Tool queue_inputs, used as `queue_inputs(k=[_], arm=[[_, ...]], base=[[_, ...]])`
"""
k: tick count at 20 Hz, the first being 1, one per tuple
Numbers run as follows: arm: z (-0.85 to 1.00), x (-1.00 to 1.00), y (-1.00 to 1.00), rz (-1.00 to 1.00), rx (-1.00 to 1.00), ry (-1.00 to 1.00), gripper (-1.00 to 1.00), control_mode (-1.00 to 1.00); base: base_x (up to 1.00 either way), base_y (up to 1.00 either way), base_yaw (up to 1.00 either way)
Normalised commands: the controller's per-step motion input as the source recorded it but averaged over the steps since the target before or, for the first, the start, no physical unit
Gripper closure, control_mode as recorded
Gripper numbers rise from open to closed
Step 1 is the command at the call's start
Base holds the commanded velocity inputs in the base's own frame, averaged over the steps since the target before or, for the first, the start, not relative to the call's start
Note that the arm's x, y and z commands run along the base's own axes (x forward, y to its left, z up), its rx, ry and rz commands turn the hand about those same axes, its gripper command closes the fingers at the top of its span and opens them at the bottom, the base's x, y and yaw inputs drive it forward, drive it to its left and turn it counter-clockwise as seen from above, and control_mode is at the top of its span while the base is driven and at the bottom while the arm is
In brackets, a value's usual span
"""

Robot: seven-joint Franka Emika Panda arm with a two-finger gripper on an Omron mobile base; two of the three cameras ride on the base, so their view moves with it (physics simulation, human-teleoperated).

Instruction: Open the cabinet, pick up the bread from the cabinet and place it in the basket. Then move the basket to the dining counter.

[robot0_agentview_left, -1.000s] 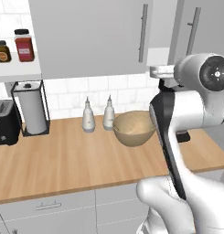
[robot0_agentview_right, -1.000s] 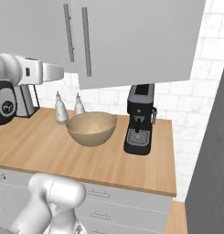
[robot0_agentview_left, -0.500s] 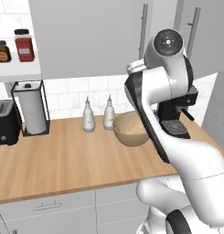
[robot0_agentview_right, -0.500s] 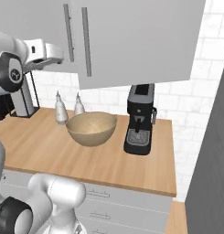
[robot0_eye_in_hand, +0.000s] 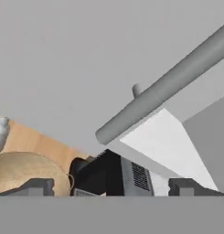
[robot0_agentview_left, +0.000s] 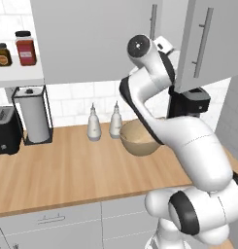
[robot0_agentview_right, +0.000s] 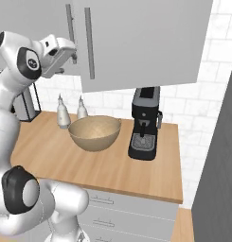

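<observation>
Arm's swung up fast vs a sec ago: gripper [robot0_agentview_right: 74, 56] now raised at the cabinet [robot0_agentview_right: 136, 42] doors, jaws spread wide, nothing held. Hand view: bar handle [robot0_eye_in_hand: 163, 89] close ahead, not yet between the fingertips [robot0_eye_in_hand: 38, 186]. Right door looks partly open, but bread's hidden. Basket [robot0_agentview_left: 139, 138] waits on worktop [robot0_agentview_left: 67, 165], left of coffee machine [robot0_agentview_right: 145, 124]. Judging: pushing the right door wider's next.

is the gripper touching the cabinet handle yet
Apart. In the hand view the bar handle runs across above the two open fingertips, with cabinet door and coffee machine visible between; nothing sits between the fingers.
</observation>
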Motion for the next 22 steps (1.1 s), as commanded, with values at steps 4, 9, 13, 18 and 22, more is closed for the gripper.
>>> queue_inputs(k=[4, 9, 13, 18, 22], arm=[[-0.08, 0.61, -0.48, 0.0, -0.24, 0.07, -1.0, -1.0], [0.0, 0.27, -0.56, -0.01, -0.04, 0.11, -1.0, -1.0], [0.05, -0.2, -0.49, -0.04, 0.0, 0.02, -1.0, -1.0], [0.14, -0.94, -0.59, -0.04, 0.0, -0.12, -1.0, -1.0], [0.01, -0.92, -0.8, -0.12, 0.05, -0.16, -1.0, -1.0]], base=[[0.0, 0.0, 0.0], [0.0, 0.0, 0.0], [0.0, 0.0, 0.0], [0.0, 0.0, 0.0], [0.0, 0.0, 0.0]])
